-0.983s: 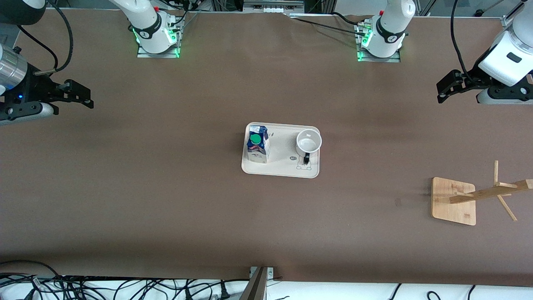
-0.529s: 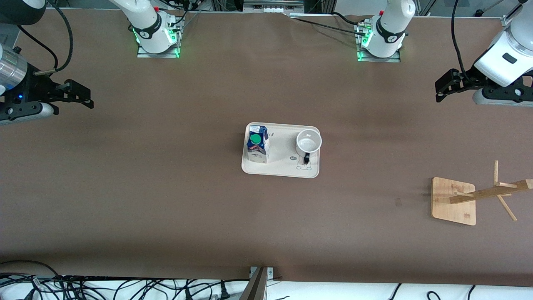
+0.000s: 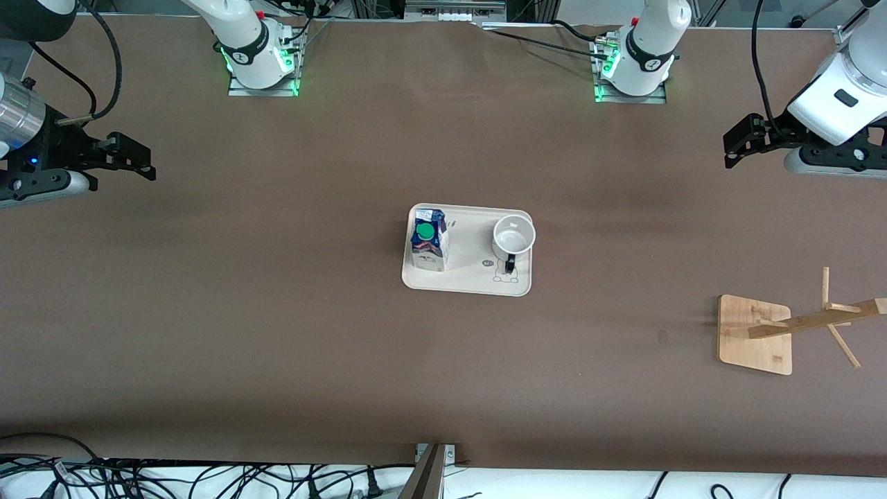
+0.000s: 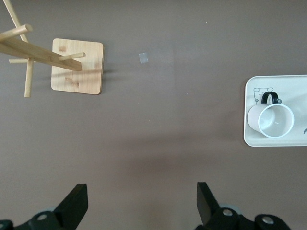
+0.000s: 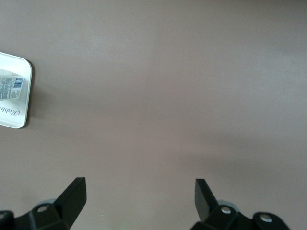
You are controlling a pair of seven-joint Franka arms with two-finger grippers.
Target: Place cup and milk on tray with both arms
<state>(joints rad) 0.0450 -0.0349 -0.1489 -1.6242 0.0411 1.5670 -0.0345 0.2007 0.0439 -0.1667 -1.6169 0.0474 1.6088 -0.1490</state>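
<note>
The cream tray [image 3: 471, 281] lies at the table's middle. The milk carton [image 3: 428, 244] with its green cap stands on the tray's end toward the right arm. The white cup [image 3: 513, 237] stands on the end toward the left arm, its black handle toward the front camera. My left gripper [image 3: 733, 149] is open and empty, up over the table's left-arm end. My right gripper [image 3: 138, 160] is open and empty, up over the right-arm end. The left wrist view shows the cup [image 4: 270, 120] on the tray [image 4: 252, 86]; the right wrist view shows the tray's corner [image 5: 23, 84] and carton [image 5: 10, 86].
A wooden rack with a bamboo square base [image 3: 754, 335] stands near the left arm's end, nearer the front camera than the tray; it also shows in the left wrist view [image 4: 76, 67]. Cables lie along the table's front edge [image 3: 173, 478].
My left arm has barely moved. The right arm, tray, cup and carton have not moved.
</note>
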